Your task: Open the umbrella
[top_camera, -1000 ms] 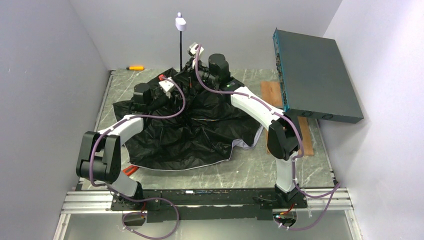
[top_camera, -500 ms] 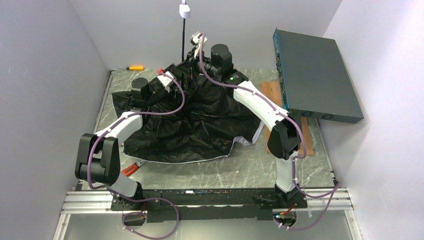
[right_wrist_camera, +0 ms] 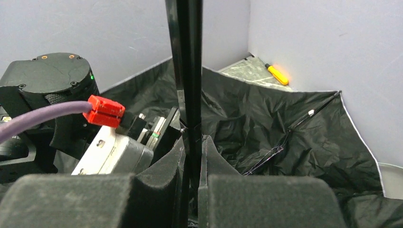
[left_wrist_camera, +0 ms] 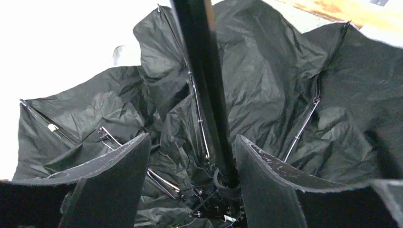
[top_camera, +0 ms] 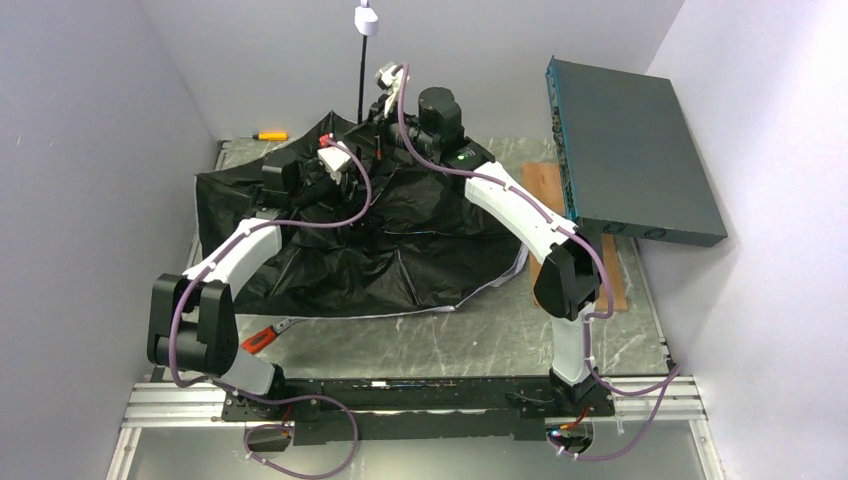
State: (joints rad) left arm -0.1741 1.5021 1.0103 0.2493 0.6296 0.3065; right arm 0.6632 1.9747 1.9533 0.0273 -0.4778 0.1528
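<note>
The umbrella's black canopy [top_camera: 400,250] lies spread and crumpled on the table, white showing along its front hem. Its thin black shaft [top_camera: 361,85] stands upright, with the pale handle [top_camera: 366,18] at the top. My right gripper [top_camera: 378,110] is shut on the shaft [right_wrist_camera: 187,57], and the pads [right_wrist_camera: 211,156] press it from both sides. My left gripper [left_wrist_camera: 192,138] is open low in the canopy. The shaft [left_wrist_camera: 204,71] and its runner ring [left_wrist_camera: 227,183] sit between the fingers, close to the right finger [left_wrist_camera: 266,180]. Metal ribs [left_wrist_camera: 304,123] fan outward.
A large dark teal flat box [top_camera: 630,150] leans against the right wall above a wooden board [top_camera: 545,185]. An orange screwdriver [top_camera: 270,135] lies at the back left corner. A red-handled tool [top_camera: 258,340] pokes out from under the canopy's front left edge.
The shaft and handle have risen. The canopy has spread wider to the left and back. My left gripper has opened wider around the shaft; the right one stays clamped.
</note>
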